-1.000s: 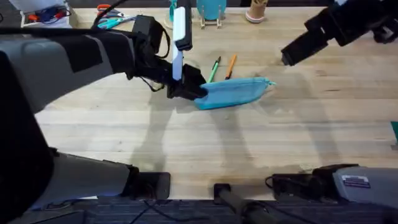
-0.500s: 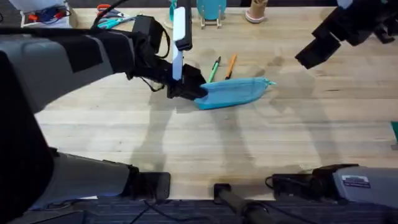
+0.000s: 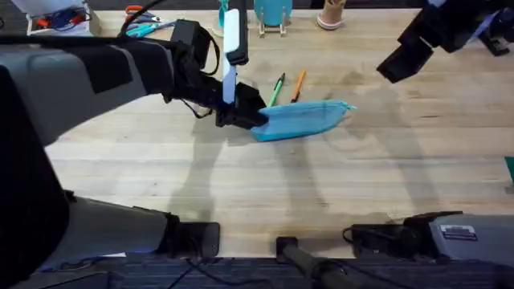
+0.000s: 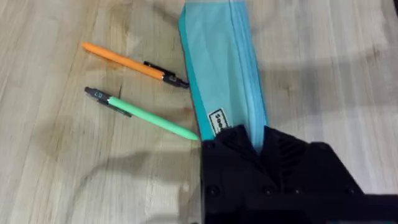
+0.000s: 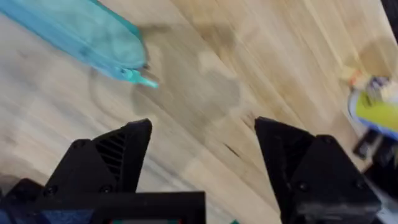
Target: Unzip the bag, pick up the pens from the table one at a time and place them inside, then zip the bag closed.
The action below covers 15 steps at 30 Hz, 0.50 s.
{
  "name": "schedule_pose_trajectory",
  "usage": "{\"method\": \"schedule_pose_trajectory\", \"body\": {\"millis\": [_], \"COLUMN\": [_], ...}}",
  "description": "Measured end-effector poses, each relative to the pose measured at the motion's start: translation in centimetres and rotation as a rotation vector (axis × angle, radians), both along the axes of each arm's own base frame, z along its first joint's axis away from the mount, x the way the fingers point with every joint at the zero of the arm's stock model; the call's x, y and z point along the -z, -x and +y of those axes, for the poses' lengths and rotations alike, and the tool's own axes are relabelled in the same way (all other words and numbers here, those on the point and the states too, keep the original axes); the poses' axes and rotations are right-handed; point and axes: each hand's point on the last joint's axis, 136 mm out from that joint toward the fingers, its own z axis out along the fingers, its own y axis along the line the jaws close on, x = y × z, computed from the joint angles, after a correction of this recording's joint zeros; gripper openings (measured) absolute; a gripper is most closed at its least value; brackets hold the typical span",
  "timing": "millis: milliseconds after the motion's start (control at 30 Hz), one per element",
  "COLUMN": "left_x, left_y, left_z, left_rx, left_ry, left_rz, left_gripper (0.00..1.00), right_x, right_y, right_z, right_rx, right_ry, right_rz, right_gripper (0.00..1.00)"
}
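Left claw [image 3: 243, 115] is clamping its black fingers on one end of the light blue soft fabric pouch [image 3: 299, 119], which is lying flat on the light wooden plank worktop [image 3: 241, 177]. In the left wrist view the fingers are pinching the pouch right at its zipper line. Just beside the pouch, the slim green pen [image 4: 140, 114] and the slim orange pen [image 4: 132, 64] are lying side by side on the worktop. Right claw [image 5: 202, 158] is hanging above the worktop with its fingers spread wide, holding nothing, well apart from the pouch's far end.
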Motion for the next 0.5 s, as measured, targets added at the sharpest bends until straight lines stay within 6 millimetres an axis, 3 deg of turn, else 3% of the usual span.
{"method": "schedule_pose_trajectory", "body": {"millis": [233, 500], "left_x": [0.0, 0.0], "left_y": [0.0, 0.0], "left_z": [0.0, 0.0], "left_rx": [0.0, 0.0], "left_ry": [0.0, 0.0], "left_rz": [0.0, 0.0], "left_gripper": [0.042, 0.042], "right_x": [0.1, -0.4], "right_y": [0.7, 2.1], "right_z": [1.8, -1.3], "right_rx": [-0.137, -0.118], "right_ry": [-0.112, -0.307], "right_rz": [0.028, 0.06], "right_gripper": [0.997, 0.996]}}
